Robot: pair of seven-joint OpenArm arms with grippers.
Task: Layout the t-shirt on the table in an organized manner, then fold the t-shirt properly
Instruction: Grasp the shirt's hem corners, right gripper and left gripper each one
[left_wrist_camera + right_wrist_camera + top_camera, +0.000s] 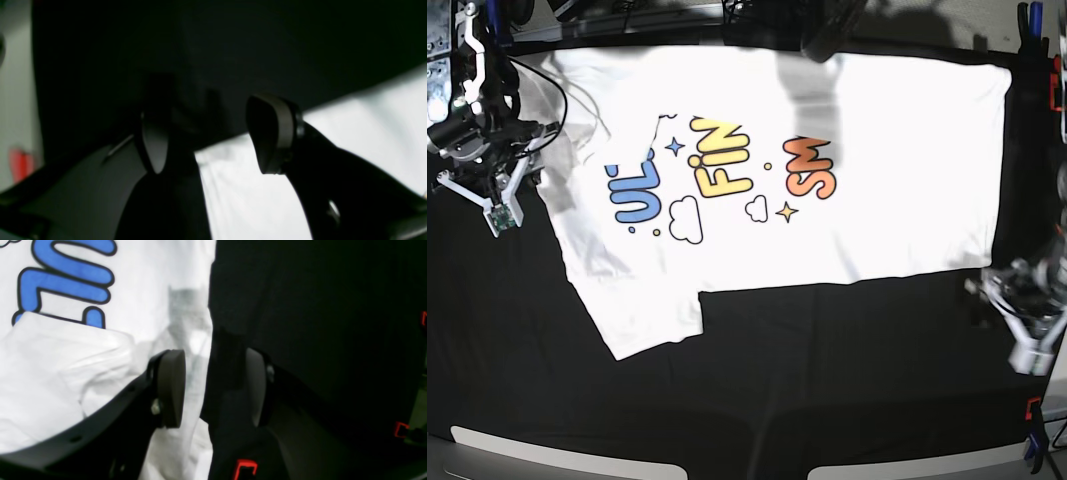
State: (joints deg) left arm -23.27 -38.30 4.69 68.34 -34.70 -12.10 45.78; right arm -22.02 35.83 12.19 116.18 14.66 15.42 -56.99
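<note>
- T-shirt [827,230] lies spread print-up across the far half of the table [777,390], one sleeve angled toward the near edge
- Right gripper [213,386] straddles the shirt's edge, jaws apart, gripping nothing
- Left gripper [213,136] sits near the shirt's other end, jaws wide and empty

The whole table [757,390] is seen from overhead in the base view, at a distance. The t-shirt [827,120] edge is viewed very closely by each wrist camera, past its own fingers [272,133] [171,386]; shirt and black cloth are shared by all three views.
</note>
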